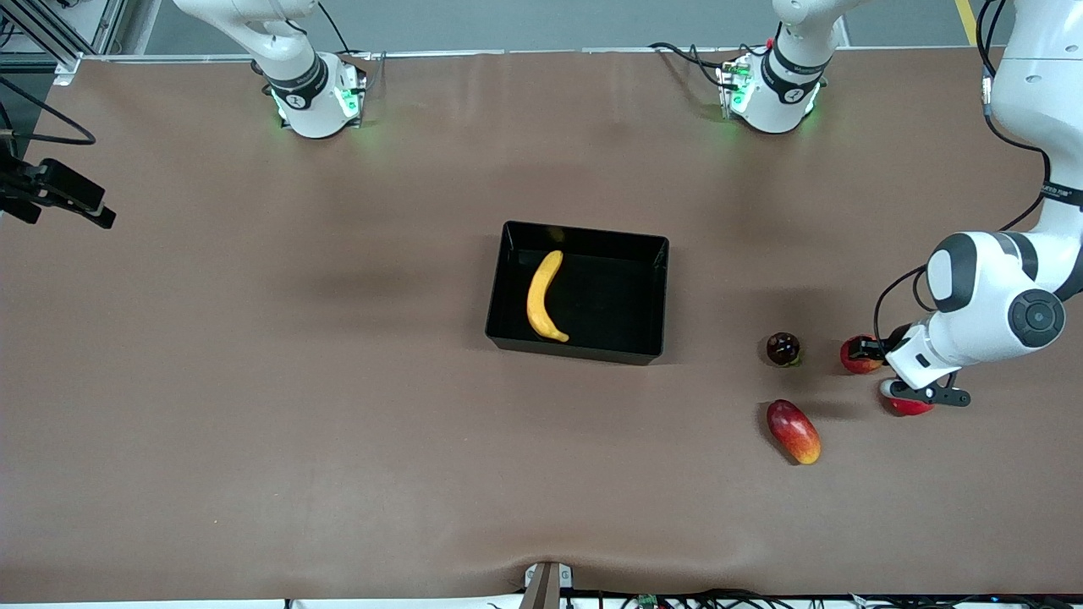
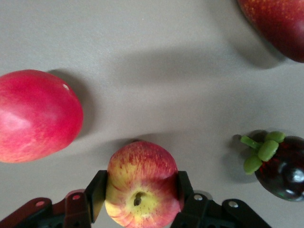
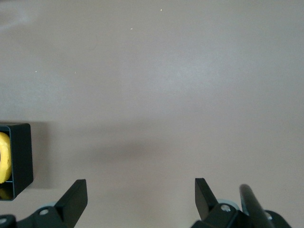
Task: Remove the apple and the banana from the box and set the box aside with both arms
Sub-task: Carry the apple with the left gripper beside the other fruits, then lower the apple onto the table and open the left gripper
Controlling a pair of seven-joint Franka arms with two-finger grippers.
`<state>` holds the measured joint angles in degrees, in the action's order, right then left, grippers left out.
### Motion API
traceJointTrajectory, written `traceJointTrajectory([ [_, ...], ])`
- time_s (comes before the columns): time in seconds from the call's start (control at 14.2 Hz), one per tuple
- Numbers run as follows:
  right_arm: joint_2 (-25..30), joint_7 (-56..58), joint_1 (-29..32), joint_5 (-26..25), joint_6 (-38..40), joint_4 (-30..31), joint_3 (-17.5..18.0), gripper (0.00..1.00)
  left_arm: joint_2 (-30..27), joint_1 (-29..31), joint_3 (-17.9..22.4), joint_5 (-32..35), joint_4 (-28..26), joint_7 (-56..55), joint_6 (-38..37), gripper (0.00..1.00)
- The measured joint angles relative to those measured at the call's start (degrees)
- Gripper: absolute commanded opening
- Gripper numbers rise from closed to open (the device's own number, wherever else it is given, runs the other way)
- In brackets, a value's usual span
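Observation:
The yellow banana lies inside the black box at the table's middle. The small red-yellow apple sits on the table toward the left arm's end. My left gripper is low at the table with its jaws closed against both sides of the apple; in the left wrist view the gripper has a finger touching each flank. My right gripper is open and empty over bare table beside the box; a bit of banana shows. This gripper is at the left edge of the front view.
A dark maroon round fruit lies beside the apple toward the box. The red-yellow mango lies nearer the front camera. Another red fruit lies under the left wrist.

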<state>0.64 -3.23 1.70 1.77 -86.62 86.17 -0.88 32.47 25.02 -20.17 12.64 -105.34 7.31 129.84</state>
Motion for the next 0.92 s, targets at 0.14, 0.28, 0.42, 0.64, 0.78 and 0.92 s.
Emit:
traceJointTrajectory([
  [0.14,0.0,0.0,0.0,0.0,0.0,0.0,0.0,1.0,0.13,0.01,-0.01,-0.19,-0.24,0.17,0.45,0.61],
  [0.28,-0.01,0.0,0.0,0.0,0.0,0.0,0.0,1.0,0.13,0.03,-0.04,-0.2,-0.23,0.4,0.46,1.0],
  [0.42,-0.01,0.0,0.0,0.0,0.0,0.0,0.0,1.0,0.1,0.16,-0.69,-0.23,-0.13,0.85,0.74,1.0],
  [0.64,-0.03,0.0,0.0,0.0,0.01,0.01,0.0,1.0,-1.7,0.3,-3.44,-1.78,0.86,0.62,-0.43,1.0],
  [0.78,-0.05,0.0,0.0,0.0,0.01,0.01,0.0,1.0,-5.09,0.35,-6.11,-3.79,1.53,-0.27,-4.0,1.0],
  [0.92,-0.05,0.0,0.0,0.0,0.01,0.02,0.0,1.0,-9.02,0.36,-10.01,-5.13,1.84,-2.5,-7.21,1.0],
])
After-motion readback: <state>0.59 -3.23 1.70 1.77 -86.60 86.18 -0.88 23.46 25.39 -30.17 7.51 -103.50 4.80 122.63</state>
